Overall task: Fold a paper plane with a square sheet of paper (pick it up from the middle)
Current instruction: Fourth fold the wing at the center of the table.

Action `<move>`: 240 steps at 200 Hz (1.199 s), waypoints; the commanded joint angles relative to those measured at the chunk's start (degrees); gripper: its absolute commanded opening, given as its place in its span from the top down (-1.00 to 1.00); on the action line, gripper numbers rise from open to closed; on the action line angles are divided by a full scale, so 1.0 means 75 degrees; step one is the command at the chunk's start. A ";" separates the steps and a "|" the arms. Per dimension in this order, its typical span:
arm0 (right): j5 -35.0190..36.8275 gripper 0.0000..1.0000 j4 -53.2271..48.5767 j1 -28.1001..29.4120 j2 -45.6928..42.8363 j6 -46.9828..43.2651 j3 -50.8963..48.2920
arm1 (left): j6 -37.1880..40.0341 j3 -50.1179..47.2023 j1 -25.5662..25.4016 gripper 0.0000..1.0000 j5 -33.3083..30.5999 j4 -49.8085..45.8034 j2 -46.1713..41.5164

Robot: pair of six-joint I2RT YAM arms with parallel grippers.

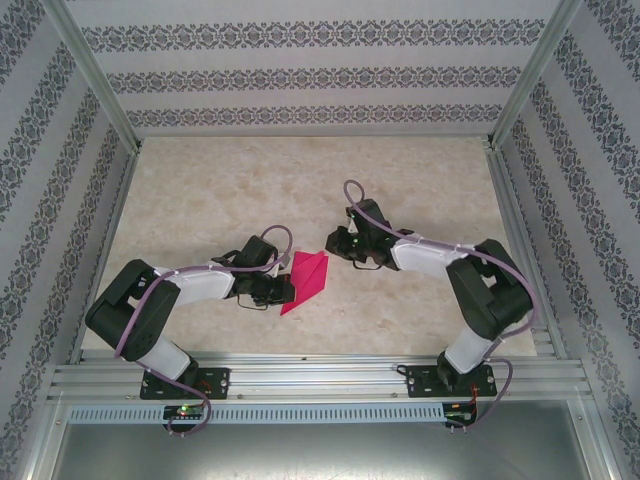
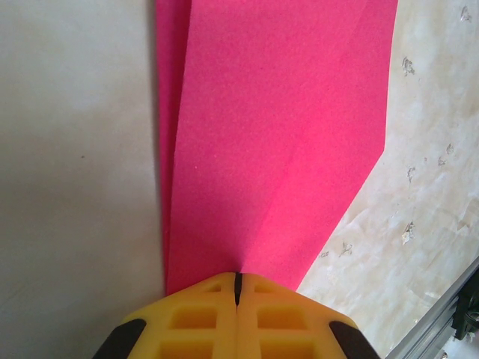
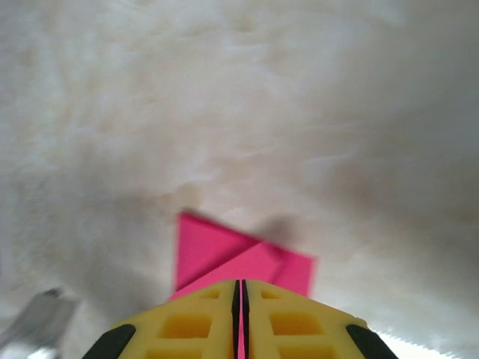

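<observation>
The magenta-pink paper plane (image 1: 305, 283) is a slim pointed dart with a centre crease, lying between my two grippers at the middle of the table. My left gripper (image 1: 283, 290) meets its left side. In the left wrist view the yellow jaws (image 2: 238, 278) are pressed together where the crease of the paper plane (image 2: 277, 134) runs into them. My right gripper (image 1: 332, 246) is at the plane's upper right tip. In the right wrist view a pink strip shows in the slit of the right gripper (image 3: 240, 284), and folded flaps of the paper plane (image 3: 217, 250) spread beyond it.
The beige marbled tabletop (image 1: 220, 190) is walled by patterned panels on three sides. An aluminium rail (image 1: 320, 380) with both arm bases runs along the near edge. Open table stretches behind the grippers.
</observation>
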 commanded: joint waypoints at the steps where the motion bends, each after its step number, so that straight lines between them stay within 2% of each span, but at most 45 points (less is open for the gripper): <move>1: 0.0083 0.77 0.0231 0.0383 -0.0322 0.0207 -0.0038 | 0.0077 -0.0322 0.0041 1.00 -0.0699 -0.1374 0.0451; 40: -0.0307 0.79 0.1376 0.1129 0.0412 0.0976 -0.0143 | -0.0009 -0.0253 0.0035 0.99 -0.0543 -0.1224 0.0457; 73: -0.0397 0.80 0.1787 0.1419 0.1118 0.1250 -0.0060 | -0.0016 -0.0162 0.0032 0.99 -0.0420 -0.1140 0.0510; 142: -0.0344 0.85 0.2453 0.1420 0.2095 0.1711 -0.0640 | -0.0014 -0.0165 0.0035 0.94 -0.0266 -0.1210 0.0347; 165: -0.0272 0.87 0.2444 0.1407 0.2085 0.1724 -0.0811 | 0.0116 0.0298 0.0036 0.89 0.0059 -0.1938 -0.0053; 197: -0.0247 0.87 0.2352 0.1384 0.2024 0.1662 -0.0877 | 0.0185 0.1184 0.0106 0.82 0.0070 -0.2705 -0.0660; 240: -0.0187 0.87 0.2176 0.1361 0.1958 0.1585 -0.0830 | -0.0384 0.1073 0.0319 0.80 0.0859 -0.1791 -0.0404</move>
